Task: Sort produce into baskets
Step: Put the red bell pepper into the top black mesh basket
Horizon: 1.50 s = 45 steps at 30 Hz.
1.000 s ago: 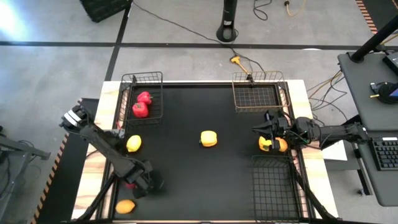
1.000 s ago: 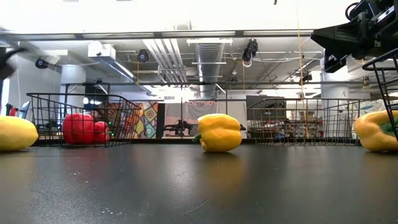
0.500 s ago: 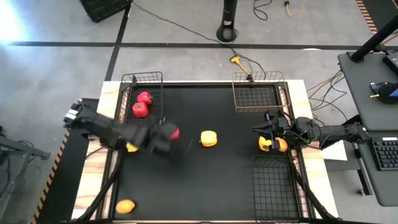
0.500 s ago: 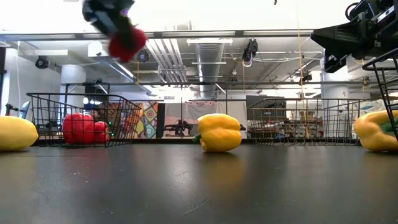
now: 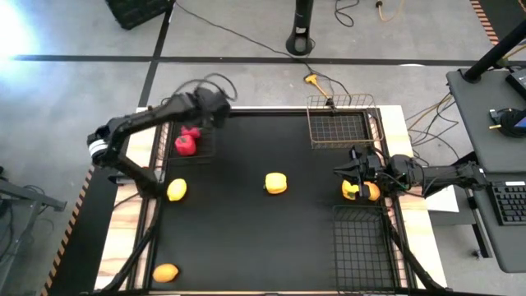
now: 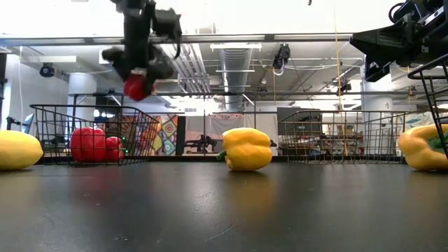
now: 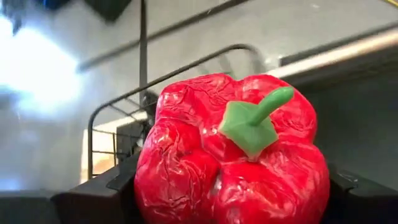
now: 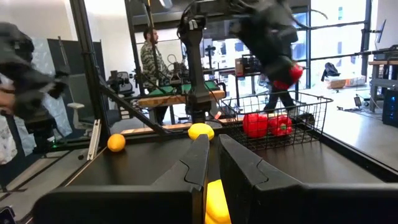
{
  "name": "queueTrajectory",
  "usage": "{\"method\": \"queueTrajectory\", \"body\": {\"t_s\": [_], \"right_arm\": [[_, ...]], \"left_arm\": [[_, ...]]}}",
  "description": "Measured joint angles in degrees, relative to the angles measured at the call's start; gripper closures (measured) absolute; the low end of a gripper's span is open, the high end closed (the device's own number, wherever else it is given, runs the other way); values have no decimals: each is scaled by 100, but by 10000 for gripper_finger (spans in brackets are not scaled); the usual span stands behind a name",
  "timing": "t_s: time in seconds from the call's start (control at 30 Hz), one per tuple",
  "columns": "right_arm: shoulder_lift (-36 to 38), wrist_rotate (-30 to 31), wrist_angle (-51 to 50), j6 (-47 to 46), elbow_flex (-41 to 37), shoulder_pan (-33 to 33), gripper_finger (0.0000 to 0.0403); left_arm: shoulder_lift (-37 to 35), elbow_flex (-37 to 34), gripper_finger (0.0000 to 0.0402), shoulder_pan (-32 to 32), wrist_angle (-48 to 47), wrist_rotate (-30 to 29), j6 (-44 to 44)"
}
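Note:
My left gripper (image 5: 210,107) is shut on a red bell pepper (image 7: 230,155) and is raised over the far end of the black wire basket (image 5: 197,158) at the table's far left. Two more red peppers (image 5: 186,140) lie in that basket. In the low view the held pepper (image 6: 135,87) hangs above the basket (image 6: 49,133). My right gripper (image 5: 343,173) is shut and empty, raised above a yellow pepper (image 5: 352,191) and an orange fruit (image 5: 373,192) at the right. My left gripper pinches the red pepper's two opposite sides (image 7: 146,186) between its two fingers (image 7: 99,193). The green stem end (image 7: 252,121) faces the wrist. The fingers come from above, and the pepper hangs below them, clear of the basket.
A yellow pepper (image 5: 275,182) lies mid-table. A yellow fruit (image 5: 177,191) lies at the left and an orange fruit (image 5: 166,273) at the near left. A tan wire basket (image 5: 341,146) stands far right and a black one (image 5: 362,247) near right. People stand in the room beyond the table.
My left gripper has risen from the table's near-left area with the red pepper. It has swung across toward the far edge and now holds the pepper above the far-left black basket. The pepper is lifted clear throughout.

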State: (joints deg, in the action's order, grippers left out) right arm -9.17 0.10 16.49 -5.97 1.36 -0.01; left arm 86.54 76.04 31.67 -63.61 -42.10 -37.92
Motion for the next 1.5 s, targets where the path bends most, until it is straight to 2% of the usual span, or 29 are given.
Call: {"method": "queueTrajectory", "body": {"t_s": [0.17,0.27,0.4,0.7,1.17,1.5], "right_arm": [[0,0,0,0,-2,-2,374],[0,0,0,0,-2,-1,374],[0,0,-2,0,-2,-1,374],[0,0,0,0,-1,0,374],[0,0,-2,0,-2,-2,374],[0,1,0,0,-2,-1,374]], "left_arm": [[0,-687,138,952,1014,604,-77],[0,-1105,138,1191,1514,909,-167],[2,-1501,137,1299,1887,917,-362],[28,-1649,132,1418,1958,929,-565],[20,-1873,130,2005,1981,1192,-713],[22,-1887,126,2014,1956,1248,-807]]}}
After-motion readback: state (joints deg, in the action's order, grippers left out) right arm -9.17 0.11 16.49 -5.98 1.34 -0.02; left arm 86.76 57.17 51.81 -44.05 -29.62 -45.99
